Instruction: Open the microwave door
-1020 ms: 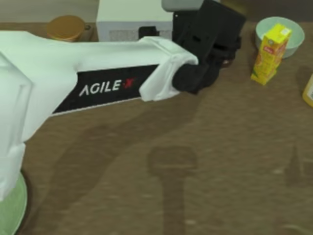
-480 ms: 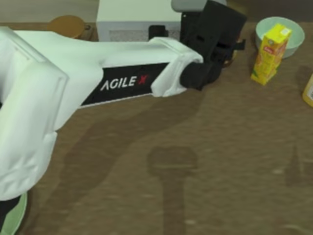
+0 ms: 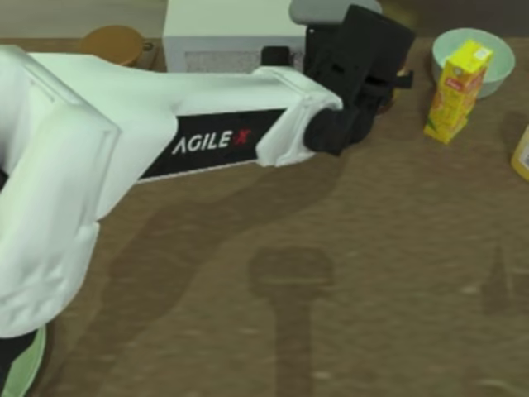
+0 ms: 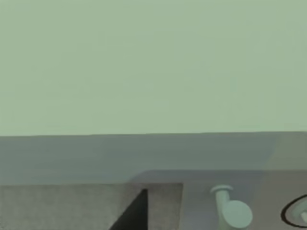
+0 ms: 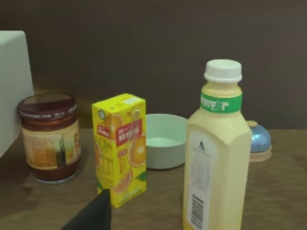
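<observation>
The white microwave [image 3: 231,25] stands at the table's far edge, in the middle. Its door [image 3: 235,59] shows a strip of grey mesh window. My left arm reaches across from the left, and its black gripper [image 3: 347,58] is pressed up against the microwave's front, hiding the right part. In the left wrist view the front fills only the lower part of the picture: the mesh window [image 4: 62,206], a dark part of the left gripper [image 4: 132,213] over the window's edge, and a round grey knob [image 4: 235,213] beside it. The door looks closed. My right gripper [image 5: 91,215] is outside the top view.
A pale bowl [image 3: 488,50], a yellow juice carton [image 3: 456,87] and a yellow bottle [image 3: 522,153] stand at the right. A brown-lidded jar [image 3: 111,43] sits left of the microwave, another jar [image 5: 48,139] at its right side. A green plate [image 3: 21,364] lies bottom left.
Over the last second my left arm pushed forward and to the right, bringing its gripper closer against the microwave's front. In the last half second it barely moved.
</observation>
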